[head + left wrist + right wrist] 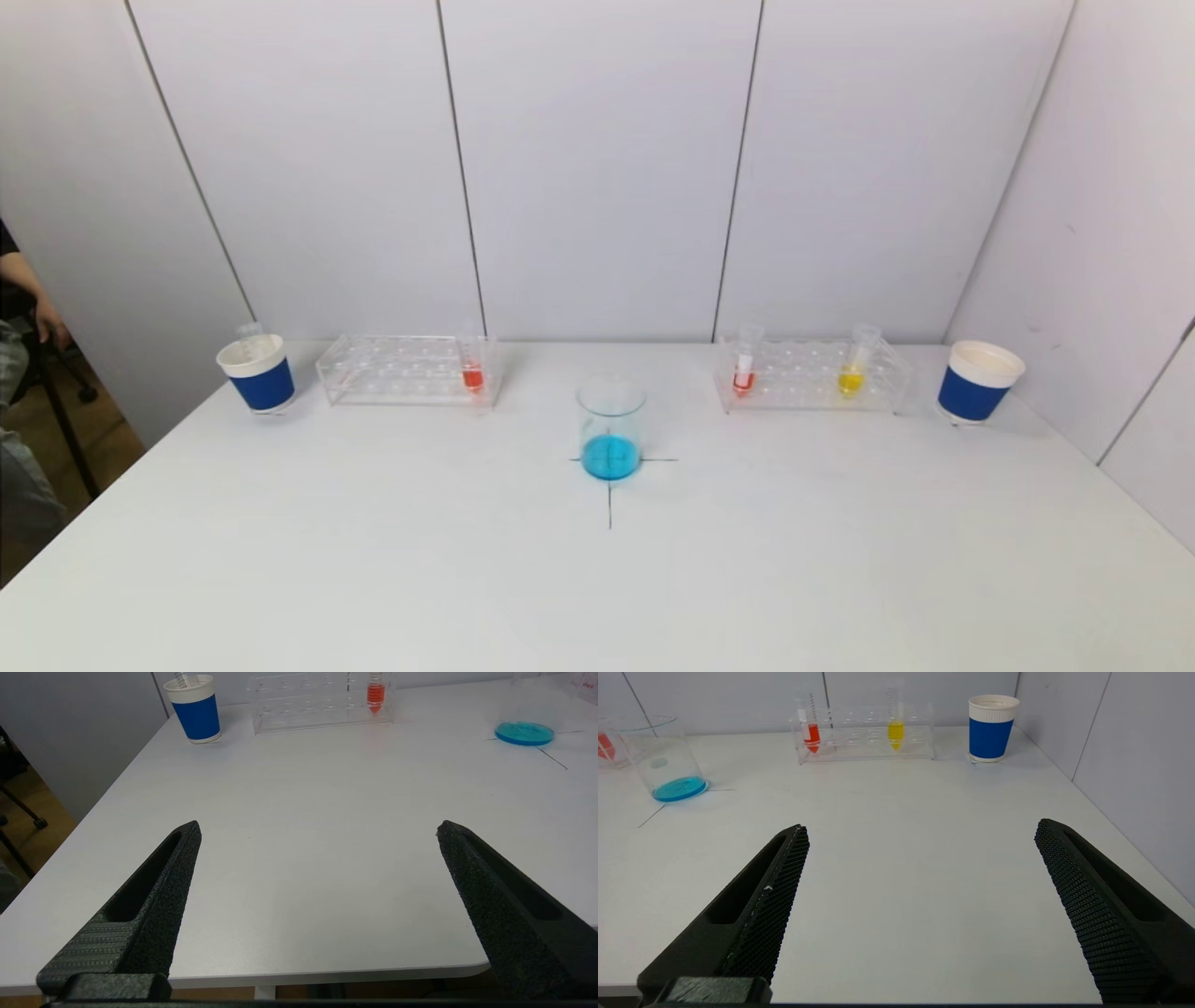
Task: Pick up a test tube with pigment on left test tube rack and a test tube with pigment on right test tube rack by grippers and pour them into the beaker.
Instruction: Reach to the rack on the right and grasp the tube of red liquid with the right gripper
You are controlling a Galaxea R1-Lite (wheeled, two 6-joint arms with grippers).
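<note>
A clear beaker [611, 425] holding blue liquid stands mid-table on a drawn cross. The left clear rack [406, 371] holds one tube of orange-red pigment [472, 371], also in the left wrist view [375, 694]. The right rack [810, 375] holds a red tube [744, 371] and a yellow tube [852, 373], both in the right wrist view [811, 732] [896, 731]. My left gripper [317, 828] is open and empty over the table's near left edge. My right gripper [920, 828] is open and empty over the near right. Neither shows in the head view.
A blue-and-white paper cup [259, 372] with an empty tube in it stands left of the left rack. A second cup [977, 381] stands right of the right rack. Grey walls close the back and right. A person's arm [28, 289] shows at far left.
</note>
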